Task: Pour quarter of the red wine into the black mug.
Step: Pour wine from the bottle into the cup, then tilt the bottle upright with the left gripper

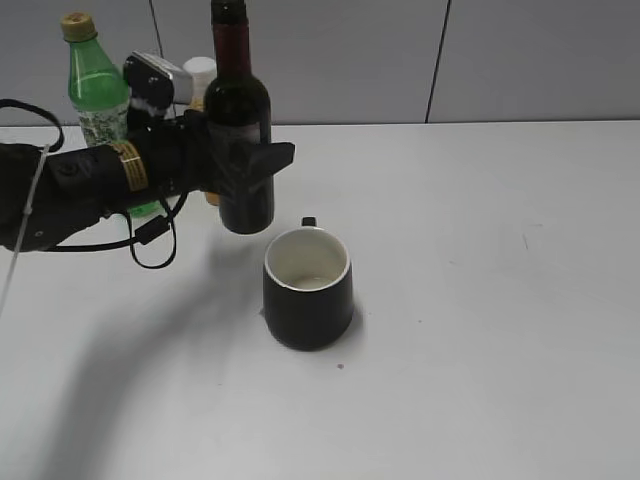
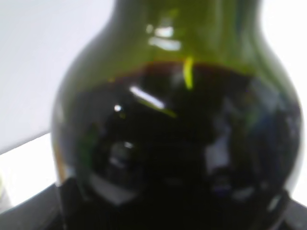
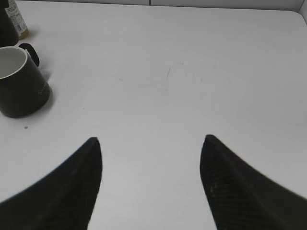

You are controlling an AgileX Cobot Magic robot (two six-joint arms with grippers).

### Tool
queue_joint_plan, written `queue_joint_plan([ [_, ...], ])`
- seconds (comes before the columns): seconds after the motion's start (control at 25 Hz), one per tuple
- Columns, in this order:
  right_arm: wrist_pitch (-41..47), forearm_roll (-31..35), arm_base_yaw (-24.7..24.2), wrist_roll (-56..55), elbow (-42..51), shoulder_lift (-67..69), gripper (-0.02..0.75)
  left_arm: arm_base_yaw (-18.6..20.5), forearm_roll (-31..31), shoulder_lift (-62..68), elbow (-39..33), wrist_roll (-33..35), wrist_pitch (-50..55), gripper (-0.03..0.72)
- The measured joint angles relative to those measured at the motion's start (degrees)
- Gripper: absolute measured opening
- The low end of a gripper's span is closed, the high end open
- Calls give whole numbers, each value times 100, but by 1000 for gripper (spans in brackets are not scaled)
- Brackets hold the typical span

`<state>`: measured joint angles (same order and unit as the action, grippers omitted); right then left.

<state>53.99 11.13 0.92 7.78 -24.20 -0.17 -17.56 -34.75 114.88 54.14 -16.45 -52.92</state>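
Observation:
The red wine bottle [image 1: 243,110] is dark glass with a maroon neck foil. It stands upright, lifted off the table, behind and left of the black mug [image 1: 308,288]. My left gripper [image 1: 250,160] is shut on the bottle's body. The left wrist view is filled by the bottle [image 2: 177,143], with dark red wine up to its shoulder. The mug has a white inside and its handle points away; it also shows in the right wrist view [image 3: 19,81]. My right gripper [image 3: 149,141] is open and empty over bare table, right of the mug; it is out of the exterior view.
A green plastic bottle [image 1: 96,90] with a yellow cap and a white-capped bottle [image 1: 200,75] stand at the back left behind my left arm. A black cable [image 1: 150,235] hangs from the arm. The white table [image 1: 480,300] spreads to the right of the mug.

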Motion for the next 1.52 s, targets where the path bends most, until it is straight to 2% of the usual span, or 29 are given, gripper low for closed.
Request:
queue_joint_plan([
  [0.4,-5,0,0,0,0,0,494,18,1085,-995,-1472,804,7,543],
  [0.68,-5,0,0,0,0,0,494,13,2507,-1840,-2491,1537,22,544],
  [0.84,0,0,0,0,0,0,494,-93,3305,-2209,-2796,1983,332,543],
  [1.04,0,0,0,0,0,0,494,-644,4495,-2474,-2838,2658,929,543],
  [1.24,0,0,0,0,0,0,494,-1403,6541,-2517,-2838,4224,783,543],
  [1.32,0,0,0,0,0,0,494,-1708,7170,-2517,-2838,4721,640,543],
  [1.52,0,0,0,0,0,0,494,-2108,7800,-2544,-2838,5785,378,543],
])
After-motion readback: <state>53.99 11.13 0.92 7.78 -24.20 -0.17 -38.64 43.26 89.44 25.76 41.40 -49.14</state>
